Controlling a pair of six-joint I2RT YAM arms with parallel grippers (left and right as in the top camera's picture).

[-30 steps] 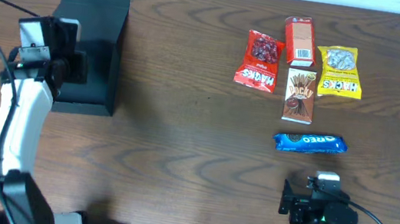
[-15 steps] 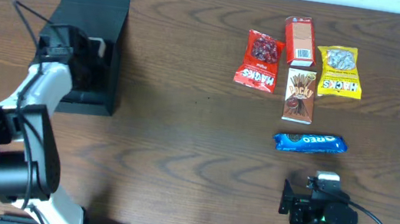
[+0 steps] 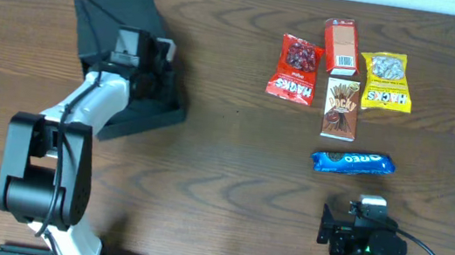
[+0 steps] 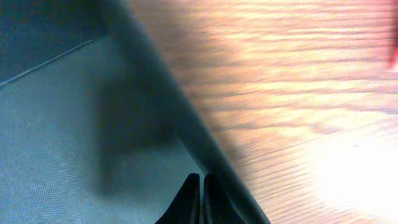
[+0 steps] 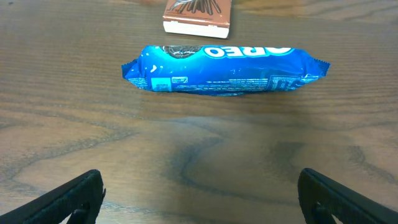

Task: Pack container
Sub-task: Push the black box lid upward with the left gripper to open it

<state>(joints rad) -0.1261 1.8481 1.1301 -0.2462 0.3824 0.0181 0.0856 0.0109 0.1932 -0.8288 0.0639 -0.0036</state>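
Swinging with the left gripper (image 4: 199, 196), which looks pinched shut on its side wall, the container (image 3: 110, 15) has turned askew and slid toward mid-worktop (image 3: 222, 171), so nothing is packed yet, while the right gripper (image 5: 200, 200) waits spread wide, the Oreo pack (image 5: 224, 68) just ahead of it.

Overhead view: illumination even and diffuse, focus sharp, shadows faint. Left wrist view: blurred throughout; the counter (image 4: 298, 74) washes out to white glare toward 4 o'clock, and the container (image 4: 56, 143) floor is dim and shadowed. Right wrist view: the blue pack (image 5: 224, 68) is sharp; the fingers (image 5: 68, 199) of my right end effector (image 5: 199, 202), at 7 and 5 o'clock, are defocused.
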